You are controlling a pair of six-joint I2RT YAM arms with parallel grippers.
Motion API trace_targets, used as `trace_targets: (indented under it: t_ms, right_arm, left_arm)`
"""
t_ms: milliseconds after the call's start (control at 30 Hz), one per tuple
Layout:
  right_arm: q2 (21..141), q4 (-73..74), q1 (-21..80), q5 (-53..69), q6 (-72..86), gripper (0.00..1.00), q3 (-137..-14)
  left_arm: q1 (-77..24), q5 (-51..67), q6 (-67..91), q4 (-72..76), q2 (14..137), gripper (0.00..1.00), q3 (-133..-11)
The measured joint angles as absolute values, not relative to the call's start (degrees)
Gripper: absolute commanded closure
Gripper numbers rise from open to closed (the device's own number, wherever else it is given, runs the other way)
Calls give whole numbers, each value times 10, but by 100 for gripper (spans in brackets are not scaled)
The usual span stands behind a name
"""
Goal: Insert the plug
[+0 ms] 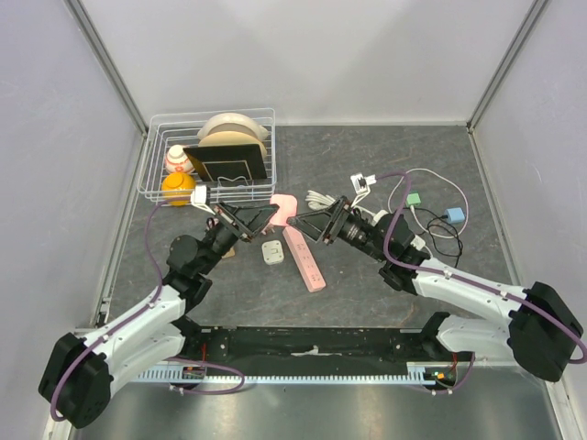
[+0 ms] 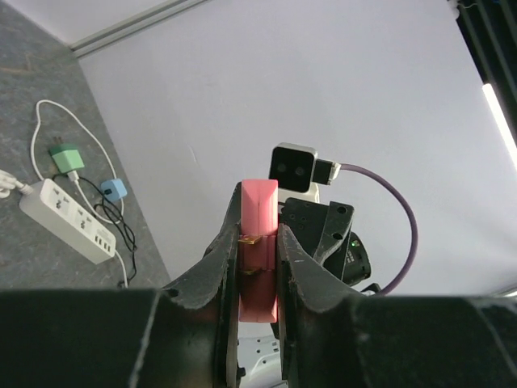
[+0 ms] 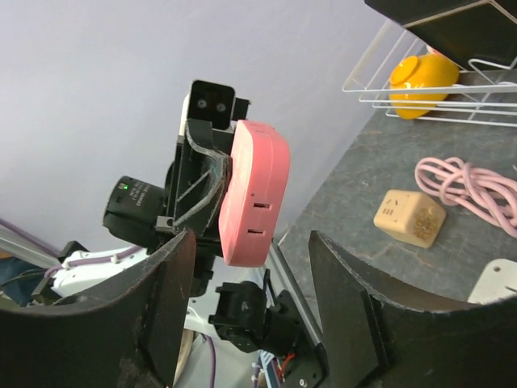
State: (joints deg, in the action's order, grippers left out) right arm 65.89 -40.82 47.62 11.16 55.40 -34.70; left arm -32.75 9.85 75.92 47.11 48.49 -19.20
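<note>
Left pincer (image 1: 268, 214) clamped on the pink plug (image 1: 282, 203), held up off the worktop (image 1: 275, 307) near centre; brass prongs show between its fingers. Right pincer (image 1: 296, 221) at the plug's 4 o'clock, jaws apart. In its wrist view the plug sits framed between the fingers, no contact visible. Pink power strip (image 1: 308, 259) flat at the plug's 6, small white adapter (image 1: 272, 252) at the strip's 9. Green charger (image 1: 415, 198) and blue charger (image 1: 455, 216) at worktop 2. Wire basket (image 1: 147, 170) with orange bowl (image 1: 178, 187) at 11.

Basket (image 1: 154, 174) far left; power strip (image 1: 307, 261) centre; chargers (image 1: 454, 216) right.
</note>
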Motion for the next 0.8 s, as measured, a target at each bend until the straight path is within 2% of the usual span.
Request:
trace_targets:
  t_ms: [267, 600, 767, 800]
  right_arm:
    - [667, -442, 476, 112, 571, 44, -346]
    - [685, -460, 476, 116, 579, 64, -350]
    - [688, -463, 475, 116, 591, 85, -350]
    - [688, -463, 474, 116, 597, 92, -350]
  left_arm:
    - [-328, 111, 765, 490, 490, 98, -192]
    - [-332, 127, 765, 498, 500, 98, -192]
    - [-332, 131, 764, 515, 514, 98, -192]
    - [-332, 132, 760, 521, 515, 95, -192]
